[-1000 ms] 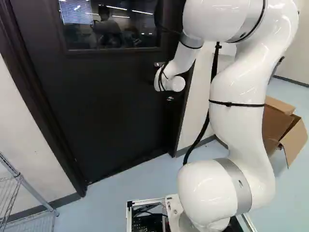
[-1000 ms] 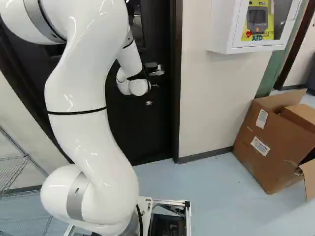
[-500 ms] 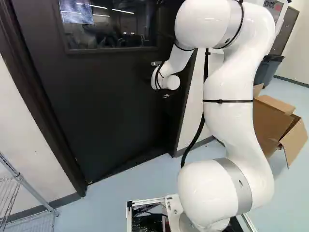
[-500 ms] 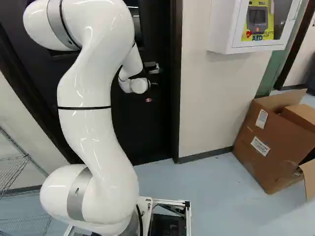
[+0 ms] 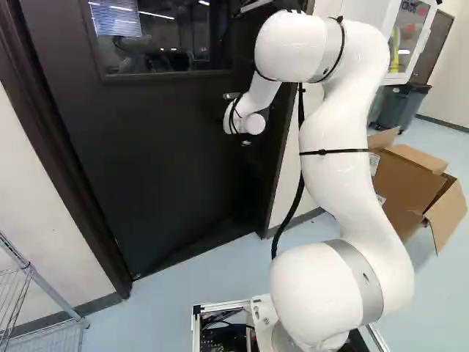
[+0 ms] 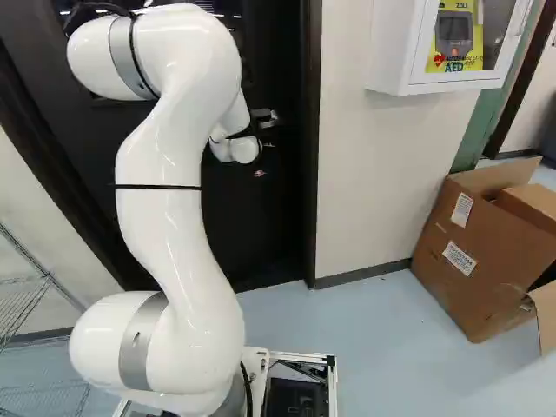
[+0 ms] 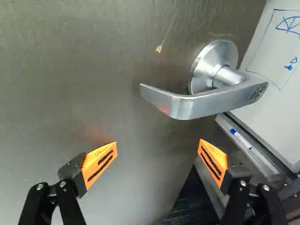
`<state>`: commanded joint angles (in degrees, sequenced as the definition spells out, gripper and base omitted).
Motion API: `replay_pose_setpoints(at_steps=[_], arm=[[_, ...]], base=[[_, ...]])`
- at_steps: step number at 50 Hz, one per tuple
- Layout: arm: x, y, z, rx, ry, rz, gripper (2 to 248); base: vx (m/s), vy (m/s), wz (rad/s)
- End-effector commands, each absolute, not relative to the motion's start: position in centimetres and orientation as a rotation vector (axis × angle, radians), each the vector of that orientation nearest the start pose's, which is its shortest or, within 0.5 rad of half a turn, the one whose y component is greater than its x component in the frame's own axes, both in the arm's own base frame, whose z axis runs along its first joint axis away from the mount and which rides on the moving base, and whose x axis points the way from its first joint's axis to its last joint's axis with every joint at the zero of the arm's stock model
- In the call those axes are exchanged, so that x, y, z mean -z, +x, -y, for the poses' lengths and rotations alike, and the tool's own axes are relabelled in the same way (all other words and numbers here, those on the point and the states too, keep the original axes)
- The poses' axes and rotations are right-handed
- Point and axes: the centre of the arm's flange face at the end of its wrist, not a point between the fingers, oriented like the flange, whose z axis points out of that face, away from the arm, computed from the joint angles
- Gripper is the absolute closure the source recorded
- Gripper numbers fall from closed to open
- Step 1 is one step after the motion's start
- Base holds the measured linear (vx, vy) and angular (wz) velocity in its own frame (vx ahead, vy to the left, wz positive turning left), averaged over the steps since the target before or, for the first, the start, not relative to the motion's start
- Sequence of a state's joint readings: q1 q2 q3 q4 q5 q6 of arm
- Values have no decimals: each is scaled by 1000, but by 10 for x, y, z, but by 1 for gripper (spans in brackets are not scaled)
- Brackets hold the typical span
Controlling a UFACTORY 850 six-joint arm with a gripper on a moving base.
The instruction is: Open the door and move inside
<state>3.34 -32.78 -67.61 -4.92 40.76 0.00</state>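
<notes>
The dark door stands partly open, swung inward from its frame, with a dark wedge at its foot. The white wrist of my arm is close to the door, just below the silver lever handle. In the wrist view the lever handle sticks out from the door, ahead of the gripper and toward its right finger. The two orange-padded fingers stand wide apart with nothing between them. Neither is seen touching the handle. In the base views the fingers cannot be made out.
Past the door's edge are a whiteboard and a marker tray. A wire shelf stands left of the doorway. To its right are a wall, a wall cabinet and a cardboard box.
The door has swung further inward, its window and handle shifting with it. My arm has reached forward and left, its wrist keeping near the handle. The base has not visibly moved.
</notes>
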Motion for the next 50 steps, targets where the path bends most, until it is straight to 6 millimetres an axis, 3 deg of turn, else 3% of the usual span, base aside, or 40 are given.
replay_pose_setpoints(at_steps=[50], arm=[[-395,677,-130,1804,-2361,630,3]], base=[[0,0,0]])
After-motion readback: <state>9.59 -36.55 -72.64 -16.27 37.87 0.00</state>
